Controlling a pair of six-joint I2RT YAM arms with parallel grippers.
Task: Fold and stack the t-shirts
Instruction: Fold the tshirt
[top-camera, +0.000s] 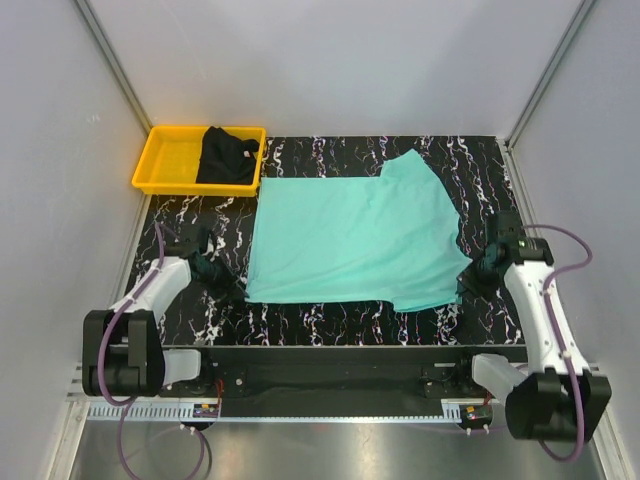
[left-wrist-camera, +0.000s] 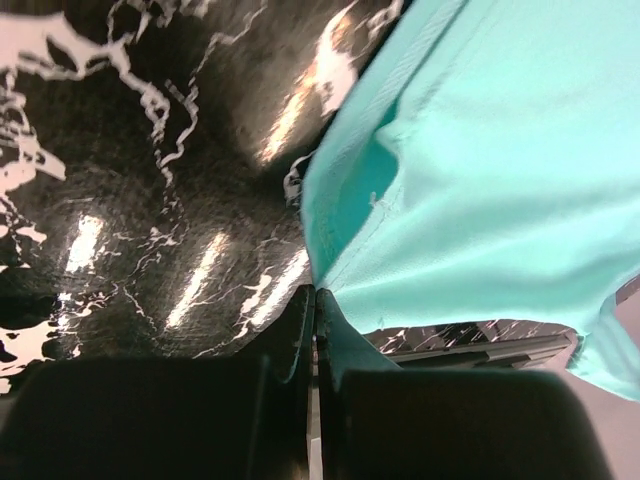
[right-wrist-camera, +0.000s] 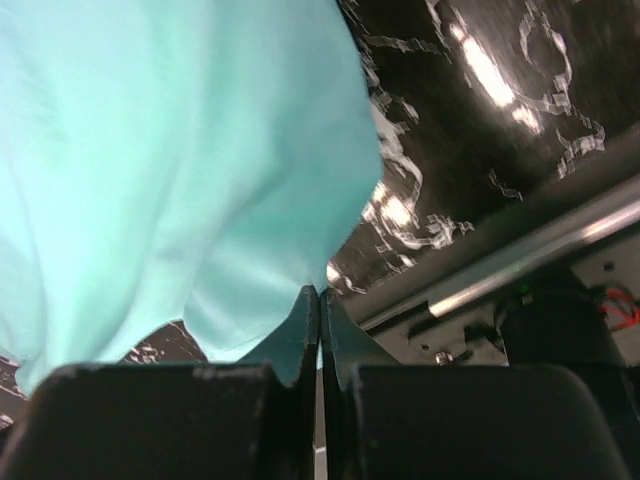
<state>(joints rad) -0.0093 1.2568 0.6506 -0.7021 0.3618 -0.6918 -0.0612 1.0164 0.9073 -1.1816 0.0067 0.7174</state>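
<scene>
Left gripper (left-wrist-camera: 316, 300) and right gripper (right-wrist-camera: 320, 300) pinch near corners of the teal t-shirt (top-camera: 350, 240); I see nothing folded, black t-shirt (top-camera: 225, 155) lies in yellow tray (top-camera: 172, 160).

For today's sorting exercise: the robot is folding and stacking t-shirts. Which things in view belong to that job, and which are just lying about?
Job: turquoise t-shirt, spread out; black t-shirt, bunched up.
Lying about: yellow tray under the black one; marbled table mat.

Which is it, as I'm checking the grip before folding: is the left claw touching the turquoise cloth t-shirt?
Touching. The left wrist view shows the left claw shut on the hem of the turquoise cloth t-shirt.
</scene>
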